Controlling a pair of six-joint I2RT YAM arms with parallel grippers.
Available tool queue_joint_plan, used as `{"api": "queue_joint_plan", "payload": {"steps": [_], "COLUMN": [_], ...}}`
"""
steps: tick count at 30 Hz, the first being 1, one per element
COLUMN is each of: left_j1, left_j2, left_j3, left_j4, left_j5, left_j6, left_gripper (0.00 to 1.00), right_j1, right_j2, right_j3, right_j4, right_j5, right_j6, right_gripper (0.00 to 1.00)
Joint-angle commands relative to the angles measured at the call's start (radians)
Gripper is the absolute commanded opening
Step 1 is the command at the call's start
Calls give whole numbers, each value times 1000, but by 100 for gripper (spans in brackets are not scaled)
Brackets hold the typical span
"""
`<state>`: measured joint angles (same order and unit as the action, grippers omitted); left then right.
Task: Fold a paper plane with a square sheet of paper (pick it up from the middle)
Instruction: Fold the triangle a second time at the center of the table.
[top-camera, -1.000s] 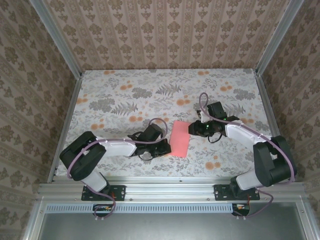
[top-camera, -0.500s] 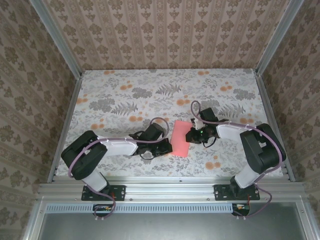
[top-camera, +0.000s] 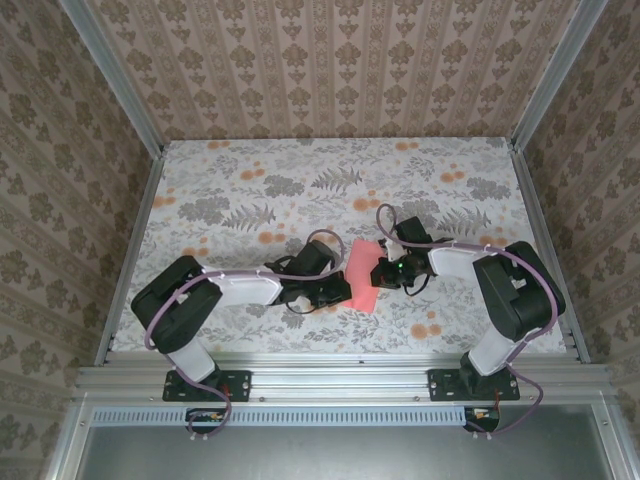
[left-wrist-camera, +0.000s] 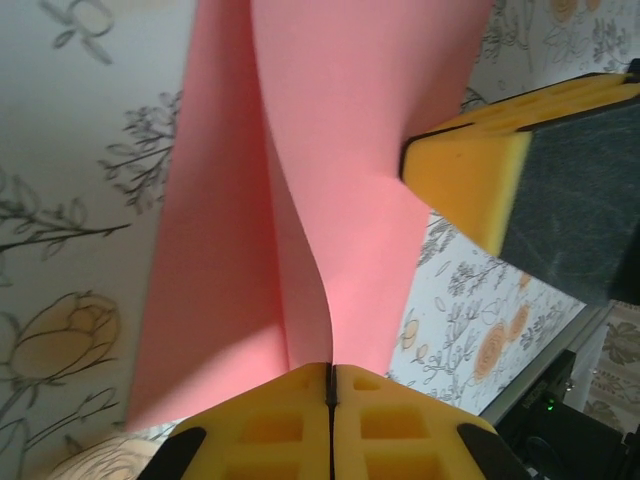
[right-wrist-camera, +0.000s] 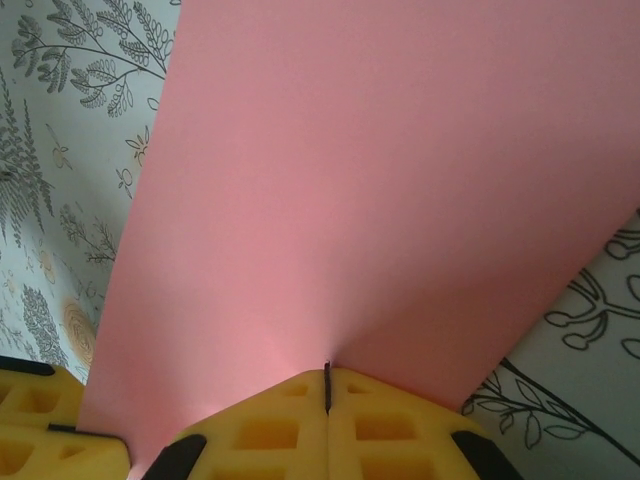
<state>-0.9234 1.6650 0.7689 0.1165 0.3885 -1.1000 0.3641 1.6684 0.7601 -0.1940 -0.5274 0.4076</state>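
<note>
Both arms of a tabletop robot grip the square sheet of paper (top-camera: 362, 282) a short way beyond the middle of the aluminium rail (top-camera: 340, 372) that carries their bases. The left arm (top-camera: 240, 290) reaches in from the rail's left end and the right arm (top-camera: 462, 262) from its right end. Each set of jaws is pressed together on an opposite edge of the salmon-pink sheet, roughly at mid-edge. The wrist cameras show the yellow foam pads (right-wrist-camera: 270, 432) meeting with only paper between them. From the left wrist the free edge of an upper layer can be seen lifted by the left grip, with another pink layer beneath. No sharp crease and no pointed nose is visible, but the paper is already folded into two layers. The step in hand appears to be the folding of the upper layer across the already folded sheet. The next move likely calls for the left arm to move right while the right arm stays nearly still. If they part, the thin sheet may tear or slip out of a pinch; if the left arm strays, the bend may wander off its line. The table (top-camera: 240, 180) beyond the rail wears a pale cloth printed with grey foliage and small orange flower prints (top-camera: 268, 238). Beige damask wallpaper (top-camera: 330, 60) in vertical stripes closes in the booth on three sides, and bare metal posts (top-camera: 110, 75) rise at its far corners.
</note>
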Motion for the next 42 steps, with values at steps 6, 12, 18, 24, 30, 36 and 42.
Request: {"api": "queue_joint_plan", "payload": {"steps": [6,12,18,24,30,36,42], "left_j1": [-5,-3,1,11,16,23,27], "left_j2": [47,90,139,182,203,213,207], "left_j3": [71,118,158,172,164,153,149], "left_j4": [-3,8,9,24,36,43,49], "left_j5": [35,53,67,77,84,88,95], "left_j6": [20,29,40,48,49,54,56], "left_gripper": [7,7,7,7,7,7,7], "right_j1": [7,9,10,9,8,-6,-21], "right_j2": [25,19,10,1,-40,-95,-67], "right_j3": [22,21,24,25,38,59,90], "right_j4": [-44,-41,-34,-24,-35,-103,-150], "right_j5": [19,4,-11,-30,-35,27,113], "right_j6": [-46,-52,-50,-39,-30,-50,-79], "right_gripper": [6,5,5,5,7,10,11]}}
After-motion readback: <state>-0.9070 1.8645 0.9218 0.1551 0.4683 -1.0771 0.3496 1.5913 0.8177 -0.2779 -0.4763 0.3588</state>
